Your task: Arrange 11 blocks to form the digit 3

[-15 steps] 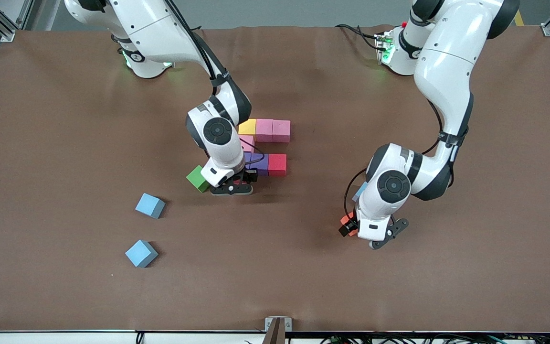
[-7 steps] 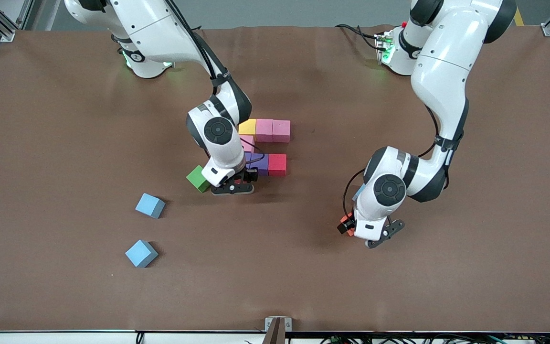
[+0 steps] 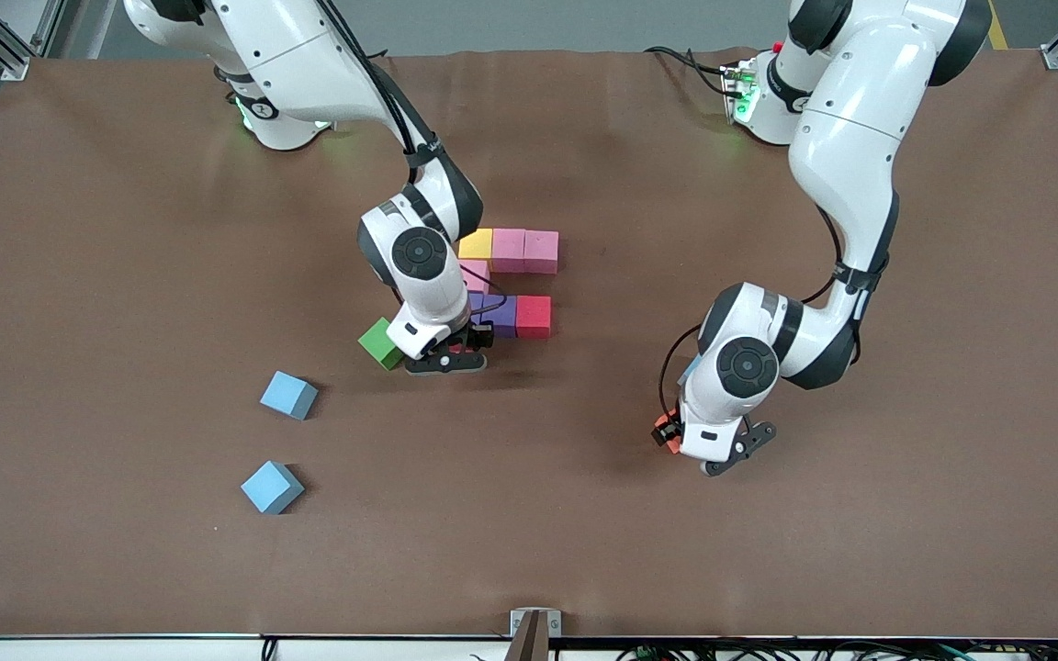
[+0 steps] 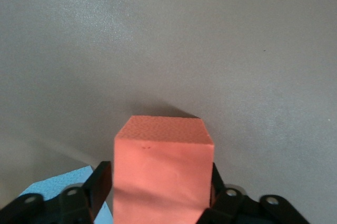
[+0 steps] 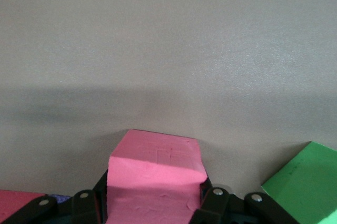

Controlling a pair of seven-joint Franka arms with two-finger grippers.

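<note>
The started figure lies mid-table: a yellow block and two pink blocks in a row, another pink one, then purple and red. My right gripper is down at the figure's nearer end, shut on a pink block, beside a green block. My left gripper is low toward the left arm's end of the table. Its jaws are closing around an orange block. A light blue block lies right beside it.
Two more light blue blocks lie loose toward the right arm's end, nearer the front camera than the figure. The green block and the red block flank my right gripper. Brown mat covers the table.
My left gripper has shifted a little toward the figure, and its jaws are closing from wide open around the orange block. The right arm has not moved.
</note>
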